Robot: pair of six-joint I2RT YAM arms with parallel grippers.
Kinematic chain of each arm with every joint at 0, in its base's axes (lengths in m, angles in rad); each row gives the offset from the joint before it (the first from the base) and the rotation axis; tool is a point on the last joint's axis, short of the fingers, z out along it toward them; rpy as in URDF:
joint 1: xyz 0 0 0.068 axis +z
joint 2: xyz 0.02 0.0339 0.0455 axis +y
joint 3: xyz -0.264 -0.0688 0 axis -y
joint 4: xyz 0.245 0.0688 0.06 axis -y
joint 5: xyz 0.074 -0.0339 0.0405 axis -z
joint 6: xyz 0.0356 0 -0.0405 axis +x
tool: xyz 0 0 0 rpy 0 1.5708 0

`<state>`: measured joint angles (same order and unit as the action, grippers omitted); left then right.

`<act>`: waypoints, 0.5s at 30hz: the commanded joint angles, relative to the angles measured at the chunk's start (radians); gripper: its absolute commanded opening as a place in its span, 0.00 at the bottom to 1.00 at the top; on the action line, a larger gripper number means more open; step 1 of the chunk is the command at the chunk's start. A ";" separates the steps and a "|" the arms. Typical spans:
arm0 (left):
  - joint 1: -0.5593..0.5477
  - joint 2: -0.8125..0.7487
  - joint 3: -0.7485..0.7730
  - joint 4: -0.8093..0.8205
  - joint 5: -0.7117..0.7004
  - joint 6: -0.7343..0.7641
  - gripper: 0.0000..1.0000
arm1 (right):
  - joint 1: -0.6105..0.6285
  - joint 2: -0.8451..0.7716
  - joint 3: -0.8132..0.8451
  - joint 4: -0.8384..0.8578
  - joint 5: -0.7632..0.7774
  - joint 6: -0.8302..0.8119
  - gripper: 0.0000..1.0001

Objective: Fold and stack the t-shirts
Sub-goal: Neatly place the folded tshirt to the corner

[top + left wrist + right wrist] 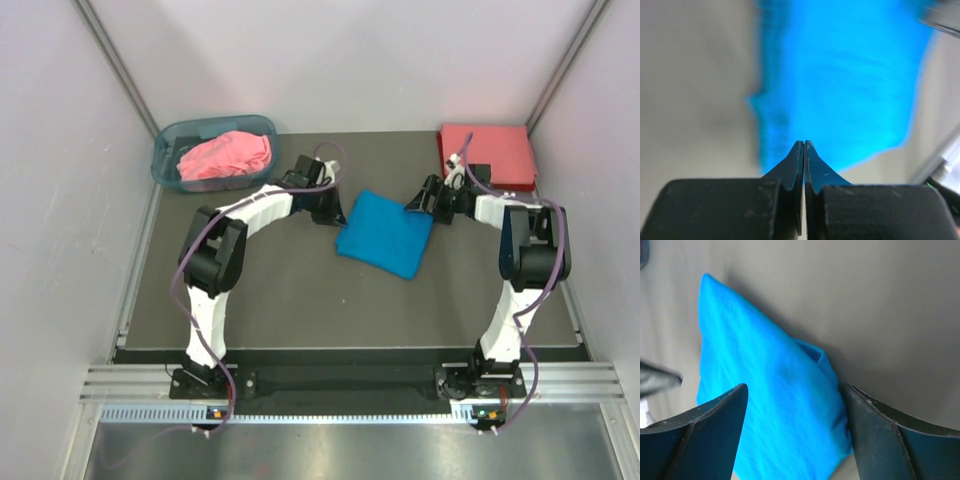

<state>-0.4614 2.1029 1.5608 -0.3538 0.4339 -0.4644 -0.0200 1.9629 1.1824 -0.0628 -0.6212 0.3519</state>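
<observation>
Okay, the blue t-shirt (385,235) lies folded into a rough square approx. mid-surface (290,300). It's turned at an angle, w/ one corner toward the near edge.

Left pincer (804,144) is clenched, both fingers pressed flat together. No cloth shows btwn the tips in the left wrist view, and the blue cloth is a blur just beyond them. In the top view this pincer sits at the middle of the shirt's left edge; touching or just beside, can't tell which.

Right pincer (794,387) is released, fingers spread wide. The blue shirt's edge and a folded corner show btwn them in the right wrist view. In the top view it's at the shirt's far right corner.

Pink t-shirt (228,155) is bunched up, not folded, inside the translucent blue-grey basket (168,150) at the far left corner of the surface. Coral-red t-shirt (487,152) lies folded flat at the far right corner, well apart from the blue one.

Both arms bend inward from their bases at the near edge, one on each side of the blue shirt.
</observation>
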 commanded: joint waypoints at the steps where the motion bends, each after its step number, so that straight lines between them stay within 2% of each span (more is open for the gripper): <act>1: -0.048 -0.080 -0.039 0.110 0.074 -0.072 0.00 | 0.012 -0.025 -0.053 -0.059 -0.032 -0.001 0.77; 7: -0.077 0.055 0.045 0.127 0.075 -0.091 0.00 | 0.012 -0.090 -0.012 -0.089 -0.016 0.012 0.80; 10: -0.069 0.103 0.068 0.081 0.020 -0.065 0.00 | -0.007 -0.168 -0.021 -0.130 0.146 0.053 0.84; 13: -0.056 0.112 0.048 0.075 -0.009 -0.060 0.00 | -0.026 -0.258 -0.099 -0.126 0.253 0.134 0.90; 15: -0.042 0.109 0.024 0.093 -0.011 -0.069 0.00 | -0.023 -0.291 -0.167 -0.085 0.267 0.175 0.91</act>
<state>-0.5251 2.2238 1.5982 -0.2798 0.4805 -0.5438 -0.0357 1.7729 1.0718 -0.1646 -0.4599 0.4431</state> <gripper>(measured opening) 0.012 0.906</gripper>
